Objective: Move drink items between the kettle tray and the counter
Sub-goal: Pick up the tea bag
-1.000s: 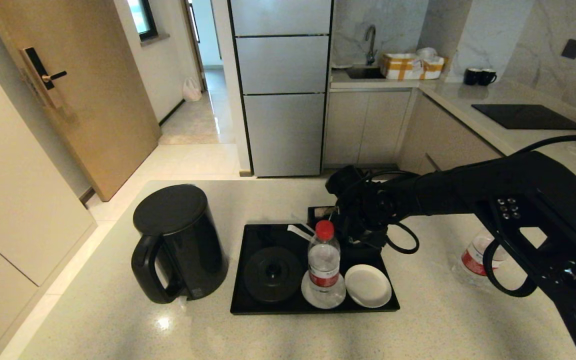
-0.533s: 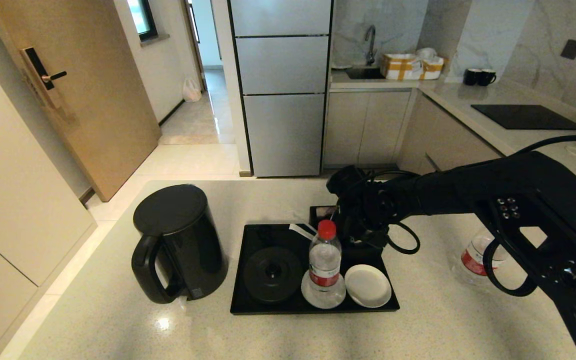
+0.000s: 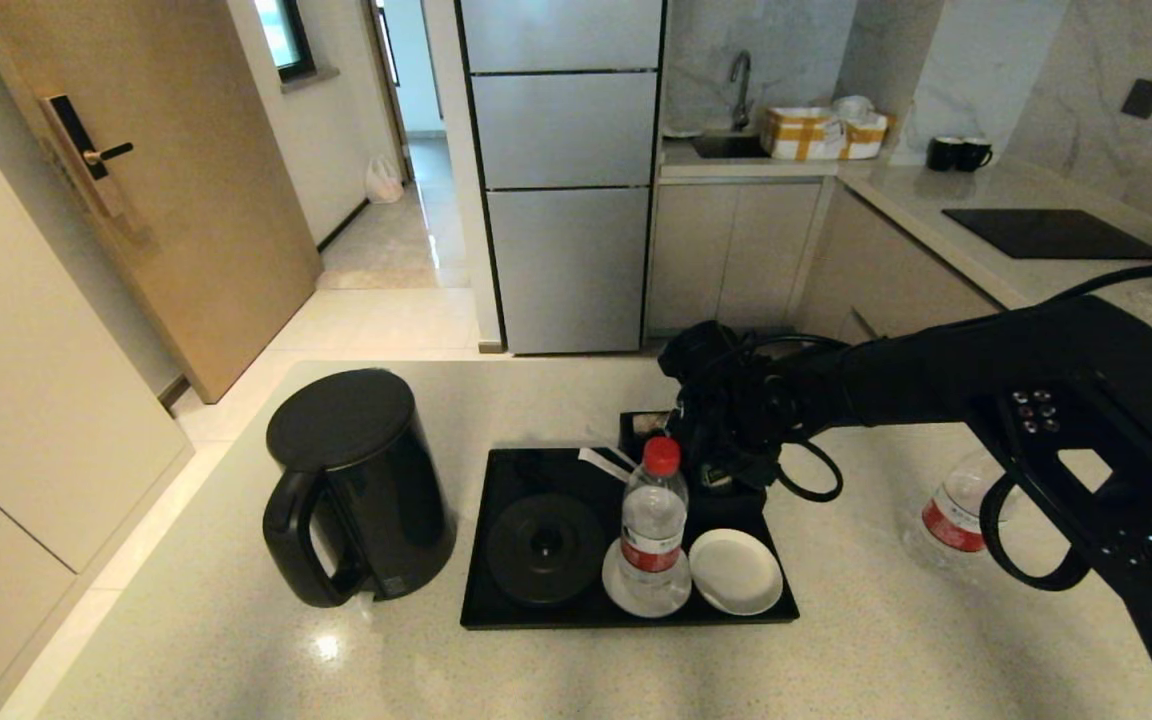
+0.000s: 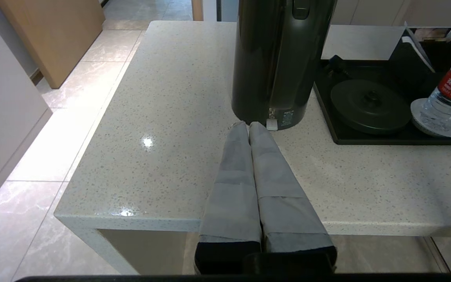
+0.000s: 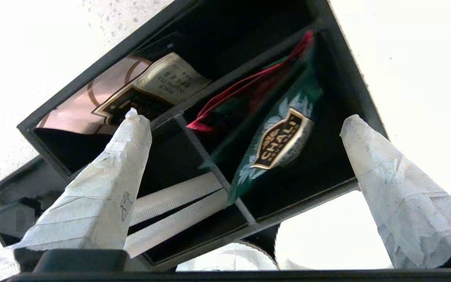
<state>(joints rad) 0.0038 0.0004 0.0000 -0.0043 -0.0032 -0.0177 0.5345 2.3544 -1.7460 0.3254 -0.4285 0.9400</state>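
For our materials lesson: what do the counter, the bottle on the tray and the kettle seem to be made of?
Counter: polished speckled stone, showing glossy light spots. Bottle: thin clear plastic, see-through, with a red cap. Kettle: black, smooth with soft reflections, probably plastic or coated metal.

From the head view we can't fully see the right claw (image 3: 726, 478): arm & cables cover part of it, plus most of the compartment box (image 3: 644, 424). 2nd water bottle (image 3: 956, 508) on the tabletop (image 3: 236, 640) sits partly behind the arm. Kettle (image 4: 280, 58) top cut off in left wrist view.
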